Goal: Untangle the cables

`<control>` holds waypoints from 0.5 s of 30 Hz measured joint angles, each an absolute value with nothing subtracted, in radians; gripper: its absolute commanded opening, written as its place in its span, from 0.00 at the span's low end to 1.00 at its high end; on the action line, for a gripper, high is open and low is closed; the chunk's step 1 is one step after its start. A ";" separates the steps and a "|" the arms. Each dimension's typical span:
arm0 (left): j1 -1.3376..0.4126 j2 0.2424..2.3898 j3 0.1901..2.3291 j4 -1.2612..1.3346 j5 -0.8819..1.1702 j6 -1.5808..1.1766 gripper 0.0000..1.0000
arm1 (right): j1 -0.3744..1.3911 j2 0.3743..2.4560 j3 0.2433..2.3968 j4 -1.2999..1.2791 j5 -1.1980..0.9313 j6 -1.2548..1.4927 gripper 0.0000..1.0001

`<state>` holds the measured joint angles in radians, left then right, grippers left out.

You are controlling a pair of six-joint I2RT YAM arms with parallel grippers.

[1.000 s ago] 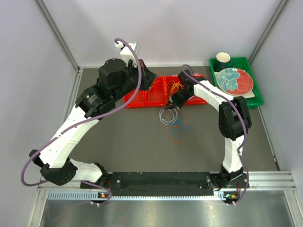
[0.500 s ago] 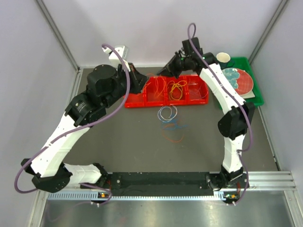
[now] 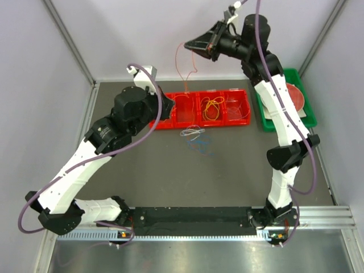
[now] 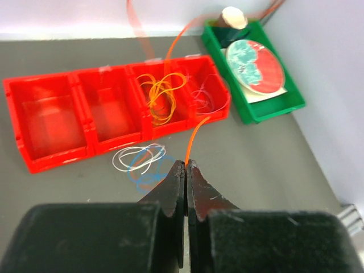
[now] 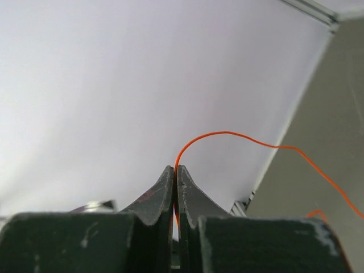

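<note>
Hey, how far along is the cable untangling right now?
Sorted: a yellow cable lies in the red tray's third compartment from the left, a pale cable in the fourth. In hand: the left pincer and right pincer are both shut on an orange cable. Left: a white cable and blue cable overlap on the table.

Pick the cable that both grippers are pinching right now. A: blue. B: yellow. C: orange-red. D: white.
C: the orange-red cable comes out from between the shut fingers of the left gripper and the right gripper, while the white loop and the blue loop lie on the table.
</note>
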<state>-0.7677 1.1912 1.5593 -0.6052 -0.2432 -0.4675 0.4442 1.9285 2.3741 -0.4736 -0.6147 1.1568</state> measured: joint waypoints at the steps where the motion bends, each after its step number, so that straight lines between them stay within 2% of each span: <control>1: -0.768 1.191 1.545 -0.605 -0.255 -0.471 0.00 | 0.444 1.927 2.394 -0.447 -0.627 1.163 0.00; 2: -0.768 1.191 1.532 -0.605 -0.263 -0.474 0.00 | 0.444 1.927 2.414 -0.423 -0.637 1.166 0.00; 5: -0.767 1.193 1.492 -0.606 -0.284 -0.480 0.54 | 0.444 1.905 2.444 -0.348 -0.662 1.175 0.00; 6: -0.767 1.194 1.480 -0.607 -0.289 -0.482 0.84 | 0.444 1.891 2.444 -0.331 -0.668 1.176 0.00; 7: -0.767 1.199 1.469 -0.609 -0.291 -0.486 0.92 | 0.444 1.879 2.444 -0.320 -0.675 1.179 0.00; 8: -0.767 1.207 1.461 -0.612 -0.296 -0.498 0.99 | 0.444 1.868 2.444 -0.309 -0.681 1.179 0.00; 15: -0.767 1.259 1.441 -0.632 -0.278 -0.516 0.99 | 0.444 1.822 2.450 -0.249 -0.714 1.187 0.00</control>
